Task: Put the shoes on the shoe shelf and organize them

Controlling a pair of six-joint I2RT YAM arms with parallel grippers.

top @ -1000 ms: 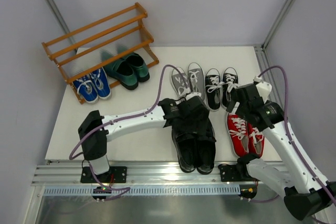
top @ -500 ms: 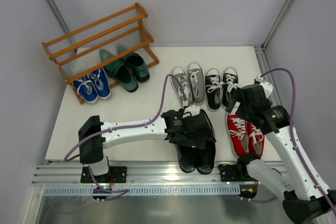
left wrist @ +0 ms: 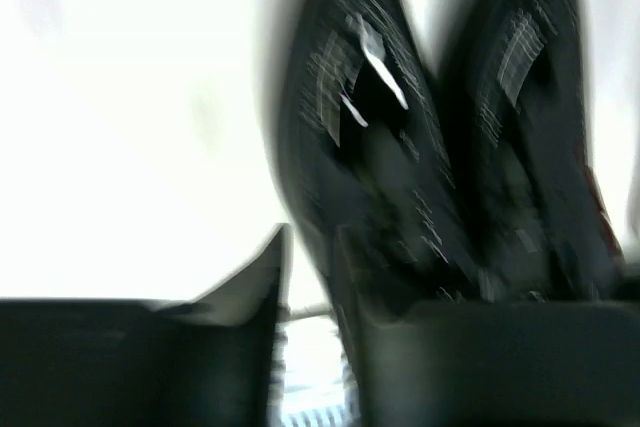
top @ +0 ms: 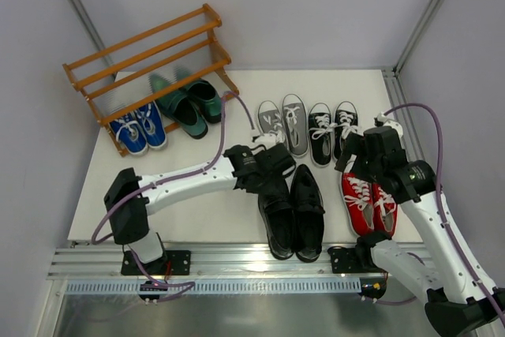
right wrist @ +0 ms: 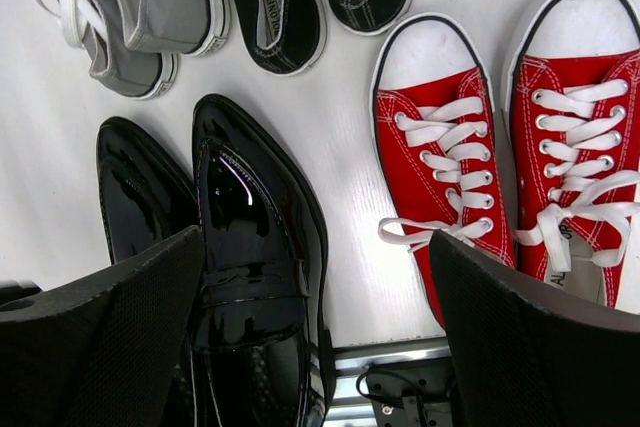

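Note:
The black leather loafers (top: 296, 219) lie side by side at the table's near edge, toes pointing away. My left gripper (top: 278, 170) hovers over the left loafer's toe. In the blurred left wrist view my left gripper (left wrist: 310, 247) is shut to a thin slit with nothing between its fingers, and both loafers (left wrist: 400, 147) lie beyond. My right gripper (top: 353, 165) hangs open above the red sneakers (top: 367, 203). In the right wrist view my right gripper (right wrist: 315, 242) spans the bare strip between a loafer (right wrist: 250, 247) and a red sneaker (right wrist: 430, 157). The shoe shelf (top: 150, 45) stands at the far left.
Blue sneakers (top: 138, 130) and dark green loafers (top: 189, 104) sit at the shelf's foot. Grey sneakers (top: 284, 124) and black-and-white sneakers (top: 331, 128) stand in a row beyond the loafers. A metal rail (top: 237, 262) runs along the near edge.
My left gripper has drawn back from over the right loafer toward the far left and its jaws have closed. The right loafer now shows uncovered. My right gripper has barely shifted.

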